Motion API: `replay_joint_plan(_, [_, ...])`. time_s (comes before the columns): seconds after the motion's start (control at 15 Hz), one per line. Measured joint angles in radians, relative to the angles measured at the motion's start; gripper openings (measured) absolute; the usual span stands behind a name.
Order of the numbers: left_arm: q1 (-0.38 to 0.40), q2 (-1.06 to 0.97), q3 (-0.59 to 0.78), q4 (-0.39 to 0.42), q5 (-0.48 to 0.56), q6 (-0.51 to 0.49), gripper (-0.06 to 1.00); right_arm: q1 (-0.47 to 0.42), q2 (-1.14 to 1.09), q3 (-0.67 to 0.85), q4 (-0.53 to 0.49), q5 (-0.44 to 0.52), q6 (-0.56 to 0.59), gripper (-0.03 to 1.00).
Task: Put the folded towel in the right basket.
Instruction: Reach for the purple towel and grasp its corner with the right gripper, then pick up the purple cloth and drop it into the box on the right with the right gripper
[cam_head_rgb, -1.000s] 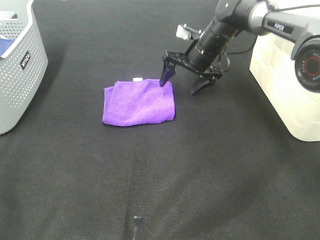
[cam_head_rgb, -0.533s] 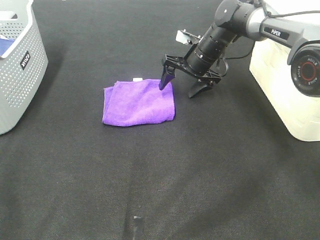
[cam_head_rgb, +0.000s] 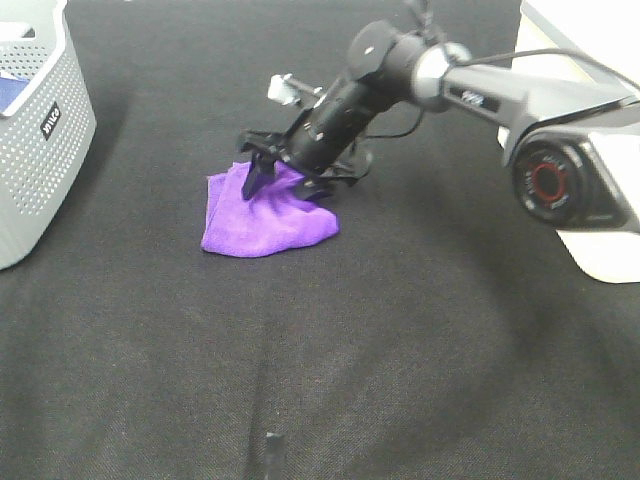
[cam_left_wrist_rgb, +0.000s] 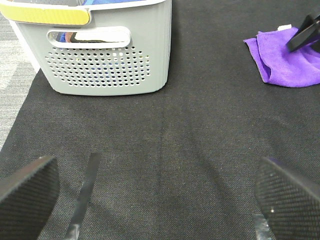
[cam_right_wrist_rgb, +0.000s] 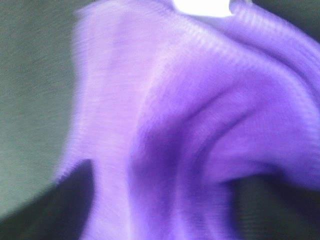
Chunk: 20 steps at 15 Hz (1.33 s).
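Note:
The purple folded towel lies bunched on the black cloth left of centre; it also shows in the left wrist view. It fills the blurred right wrist view. My right gripper reaches across the middle and presses down on the towel's far edge. Its jaws stand apart with towel cloth between them, and its dark fingers show at the frame's lower corners. The white right basket stands at the right edge, partly behind the right arm. My left gripper is wide open and empty, far from the towel.
A grey perforated basket holding blue cloth stands at the far left; it also shows in the left wrist view. A short dark strip lies on the cloth near the front edge.
My right arm has swung left and lower, from the towel's right corner onto its far edge. The towel has shifted left and bunched up under the fingers.

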<state>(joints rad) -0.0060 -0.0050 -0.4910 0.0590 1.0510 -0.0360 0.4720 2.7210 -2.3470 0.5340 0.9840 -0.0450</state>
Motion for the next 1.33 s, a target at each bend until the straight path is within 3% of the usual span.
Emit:
replay_joint_plan(0.2, [0.000,0.000,0.000,0.000,0.000,0.000,0.99,0.001,0.011,-0.001,0.001,-0.015,0.000,0.18])
replay_joint_plan(0.33, [0.000,0.000,0.000,0.000,0.000,0.000,0.99,0.003,-0.001,-0.016,-0.028,-0.001,-0.007,0.18])
replay_joint_plan(0.47, [0.000,0.000,0.000,0.000,0.000,0.000,0.99,0.008,-0.020,-0.085,-0.125,0.103,-0.012,0.18])
replay_joint_plan(0.6, [0.000,0.000,0.000,0.000,0.000,0.000,0.99,0.011,-0.075,-0.221,-0.245,0.217,-0.015,0.18])
replay_joint_plan(0.73, [0.000,0.000,0.000,0.000,0.000,0.000,0.99,0.011,-0.201,-0.390,-0.379,0.219,-0.016,0.18])
replay_joint_plan(0.93, [0.000,0.000,0.000,0.000,0.000,0.000,0.99,0.007,-0.350,-0.417,-0.646,0.227,-0.035,0.18])
replay_joint_plan(1.0, [0.000,0.000,0.000,0.000,0.000,0.000,0.99,-0.015,-0.385,-0.417,-0.711,0.228,-0.034,0.18])
replay_joint_plan(1.13, [0.000,0.000,0.000,0.000,0.000,0.000,0.99,-0.066,-0.420,-0.417,-0.735,0.228,-0.029,0.18])
replay_joint_plan(1.33, [0.000,0.000,0.000,0.000,0.000,0.000,0.99,-0.317,-0.482,-0.393,-0.738,0.229,-0.006,0.18])
